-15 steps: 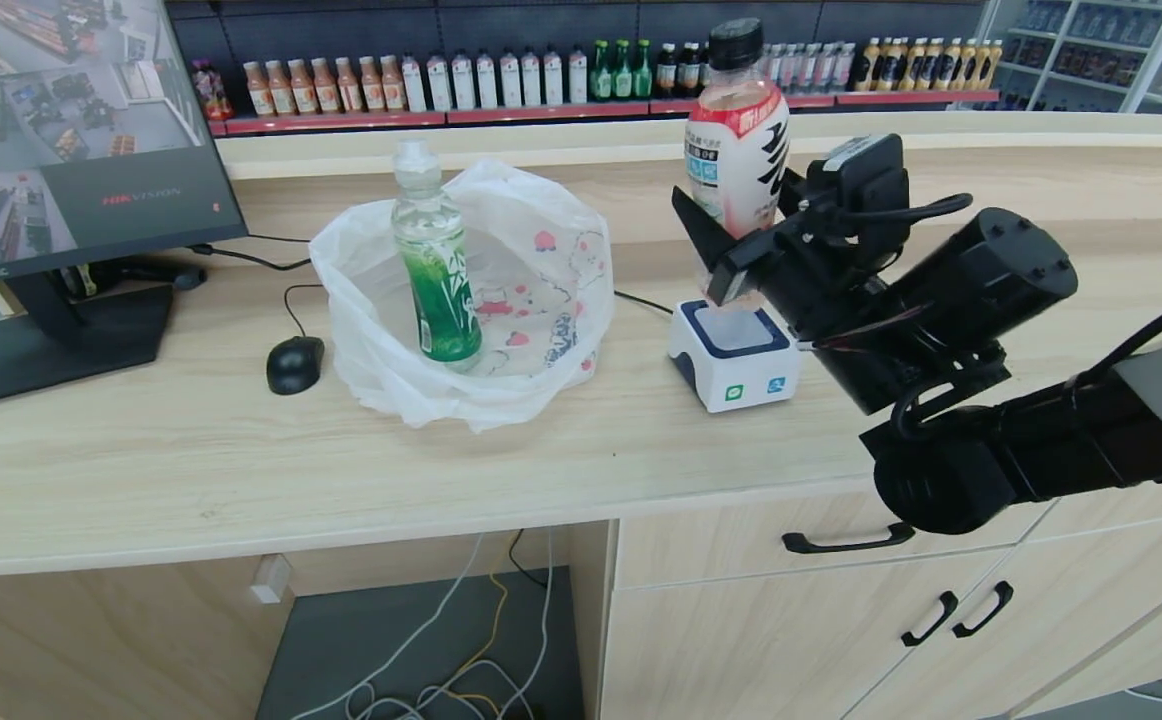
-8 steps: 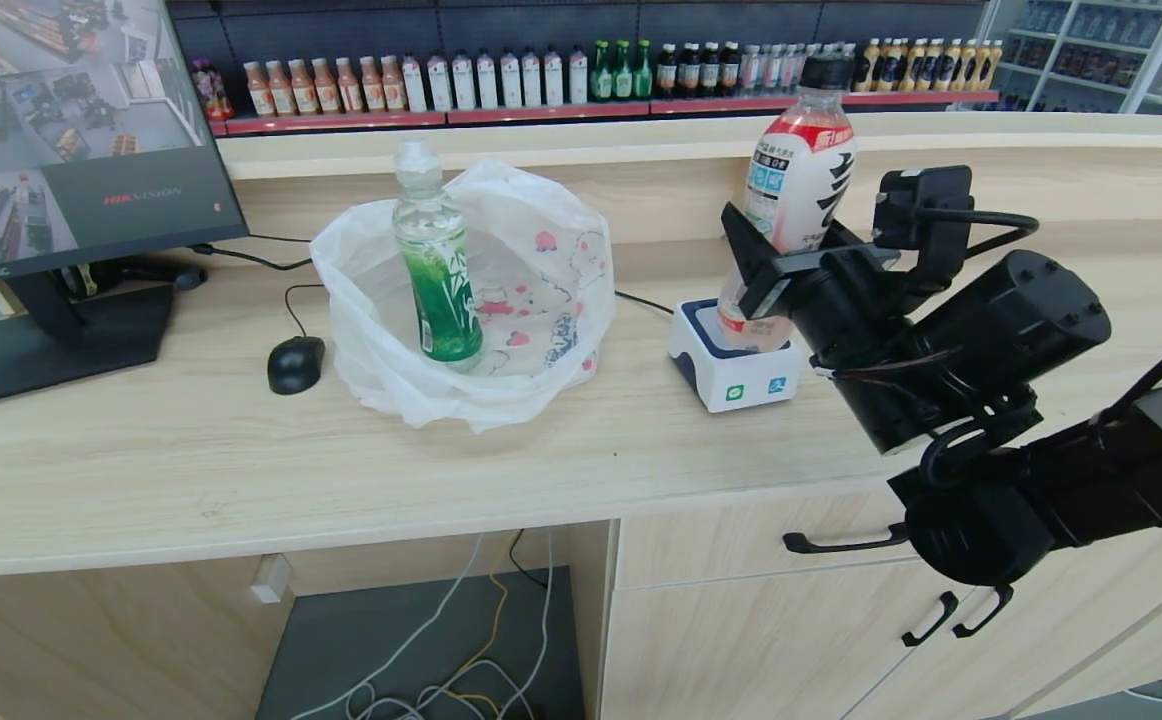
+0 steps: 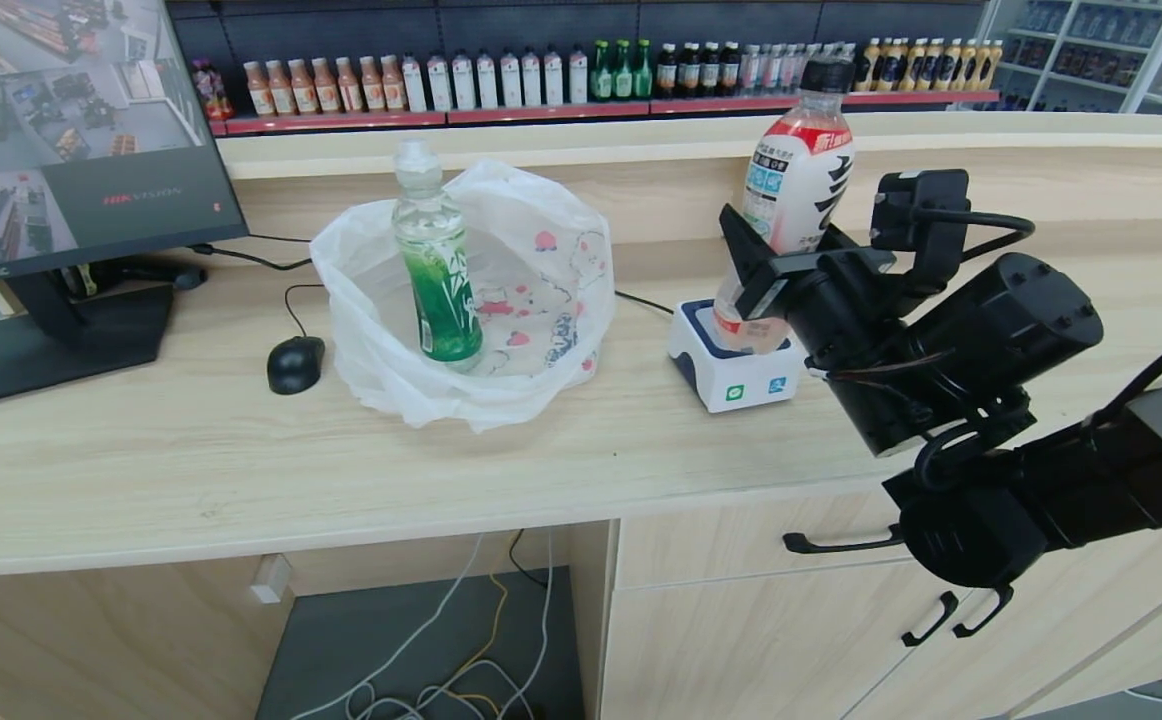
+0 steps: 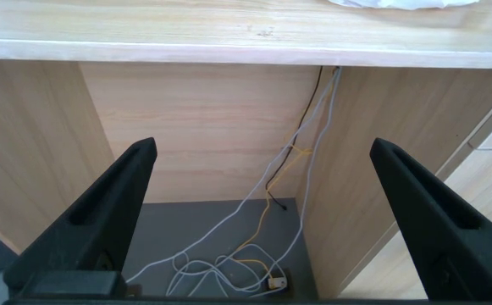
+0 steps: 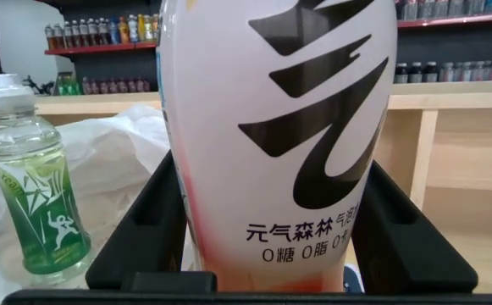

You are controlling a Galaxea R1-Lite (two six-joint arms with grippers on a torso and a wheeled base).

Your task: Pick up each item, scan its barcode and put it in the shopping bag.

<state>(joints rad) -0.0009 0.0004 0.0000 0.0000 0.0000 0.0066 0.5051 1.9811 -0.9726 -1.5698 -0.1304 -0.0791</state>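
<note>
Bottle (image 3: 796, 180) with the white label is clamped in the right gripper (image 3: 771, 268), tilted with its base just over the small scanner (image 3: 736, 378) on the right side of the counter (image 3: 191, 450), I'd guess so it gets scanned. Shopping bag (image 3: 551, 300) sits just left, mouth wide with a green bottle (image 3: 436, 290) standing inside, handy for the drop. Left gripper (image 4: 262, 152) hangs spread wide and empty below the counter edge, out of the way.
</note>
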